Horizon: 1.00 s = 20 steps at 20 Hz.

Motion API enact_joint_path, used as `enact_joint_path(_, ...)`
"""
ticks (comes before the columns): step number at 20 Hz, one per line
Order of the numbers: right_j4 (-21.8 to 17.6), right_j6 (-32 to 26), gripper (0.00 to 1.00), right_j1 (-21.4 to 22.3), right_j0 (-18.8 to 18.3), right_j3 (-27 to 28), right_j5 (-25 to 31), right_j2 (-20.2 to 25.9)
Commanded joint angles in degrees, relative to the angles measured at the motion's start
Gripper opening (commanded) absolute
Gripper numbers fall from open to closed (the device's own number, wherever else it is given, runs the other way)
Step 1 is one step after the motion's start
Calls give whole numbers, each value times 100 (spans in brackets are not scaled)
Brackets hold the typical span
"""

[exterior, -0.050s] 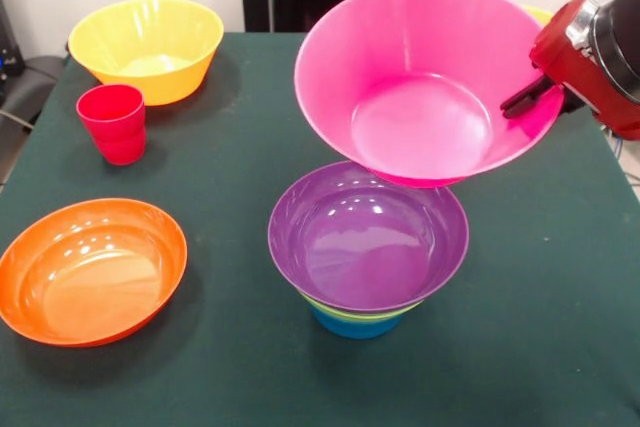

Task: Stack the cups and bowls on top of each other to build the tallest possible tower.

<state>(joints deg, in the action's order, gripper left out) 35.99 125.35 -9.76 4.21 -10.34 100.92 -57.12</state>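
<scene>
A large pink bowl (425,77) hangs tilted in the air, its lower edge just above the back rim of the purple bowl (368,237). My gripper (528,97) is shut on the pink bowl's right rim, one black finger showing inside the bowl. The purple bowl tops the tower, with a lime green bowl (360,311) and a small blue bowl (355,327) showing beneath it. A wide orange bowl (90,269) sits at the front left. The red cup (113,122) stands at the left, and a large yellow bowl (147,47) lies behind it.
A sliver of another yellow bowl (540,14) peeks out behind the pink bowl's right rim. The dark green table (230,147) ends at the left and right sides of the view.
</scene>
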Motion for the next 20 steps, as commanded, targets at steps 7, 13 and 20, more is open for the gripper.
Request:
enact_joint_path(7, -251, 610, 0, -302, -146, -38, -1152, 30)
enact_joint_path(13, 27, 743, 0, -554, -327, 293, -1372, -337)
enact_joint_path(20, 68, 665, 0, -591, -322, 246, -1584, -416)
